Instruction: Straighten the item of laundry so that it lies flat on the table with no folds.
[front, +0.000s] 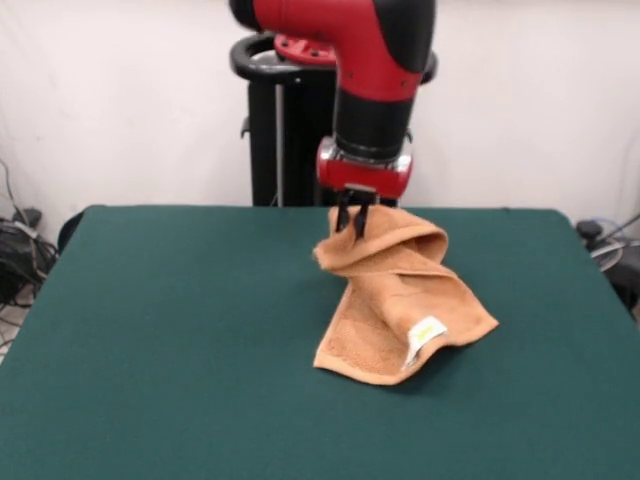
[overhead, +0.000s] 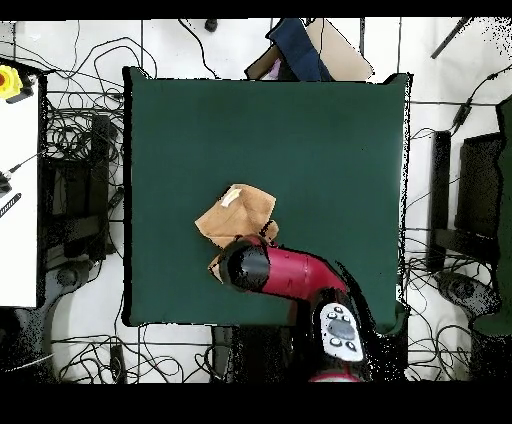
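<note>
While clamped by the gripper (front: 353, 222) at its top fold, towel (front: 400, 300) hangs bunched and half-lifted above the table (front: 150, 340). Fingers (front: 343, 218) close together, pinching the upper edge of the cloth; thin black tips, partly sunk into the fold. Sits approx. mid-table in front view, a bit right of centre and toward the far half. Top part rolled into a thick loop just under the wrist, w/ a diagonal fold crossing below it. Lower part spreads out onto the felt, resting on the surface at its near end. White tag (front: 425, 335) visible on the lower right flap, near the edge, tilted. Orange-tan terry texture, coarser-looking weave on lower left corner. Band stripes not clearly made out.

Arm (front: 375, 90) comes down vertically, red w/ black joint section, red collar just above the gripper.

Overhead: arm (overhead: 290, 272) covers part of the cloth; gripper itself hidden under the wrist. Towel (overhead: 240, 212) shows as a crumpled, roughly angular patch, sticking out beyond the arm's end, w/ the tag (overhead: 231, 198) as a pale spot on it. Small bit of cloth also peeks out beside the wrist. Green felt bare all round; towel well away from every table (overhead: 330, 140) edge. Cables (overhead: 70, 130) on the floor around the table.
</note>
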